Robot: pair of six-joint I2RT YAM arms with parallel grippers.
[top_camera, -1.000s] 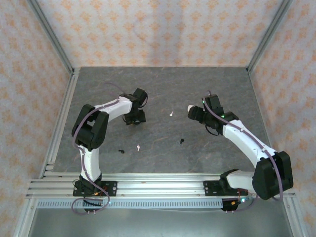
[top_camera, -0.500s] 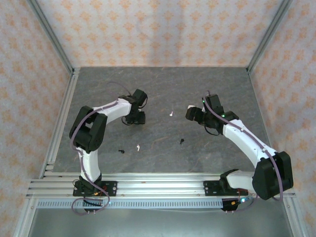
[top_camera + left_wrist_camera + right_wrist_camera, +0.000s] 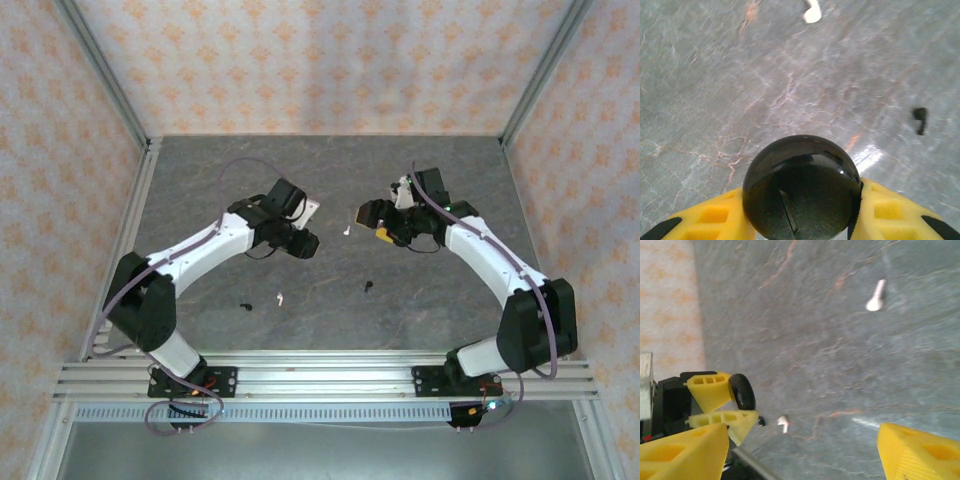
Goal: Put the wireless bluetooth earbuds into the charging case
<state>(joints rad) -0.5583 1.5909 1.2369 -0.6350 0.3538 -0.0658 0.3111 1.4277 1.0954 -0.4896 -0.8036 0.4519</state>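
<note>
White earbud (image 3: 811,12) and black earbud (image 3: 920,116) lie beyond the black case (image 3: 801,185).

Grey, marble-veined tabletop (image 3: 330,160), which was enclosed on three sides by walls (image 3: 320,60) papered in a pale orange floral pattern. Aluminium posts (image 3: 105,72) stood at the far corners; rails (image 3: 330,378) ran along the near edge.

Two arms: left arm (image 3: 200,252) stretched forward and angled inward, left hand (image 3: 299,243) clamped on a black round case (image 3: 801,185) between yellow fingers (image 3: 715,220); right arm (image 3: 490,265) likewise bent inward, right hand (image 3: 379,221) spread wide, facing its counterpart.
</note>
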